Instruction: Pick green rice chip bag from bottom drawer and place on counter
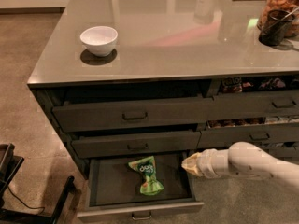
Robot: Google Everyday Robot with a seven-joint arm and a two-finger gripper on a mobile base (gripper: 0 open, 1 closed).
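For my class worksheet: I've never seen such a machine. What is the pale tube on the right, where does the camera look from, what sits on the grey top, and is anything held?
The pale tube is the robot's one arm; its tip is the pincer, hanging at the right edge of the open bottom drawer. The single camera looks down on a cabinet island from above. On the counter stand a white bowl and, far right, a dark cup beside a jar. The pincer appears to hold nothing: the green rice chip bag lies in the drawer, apart from it.
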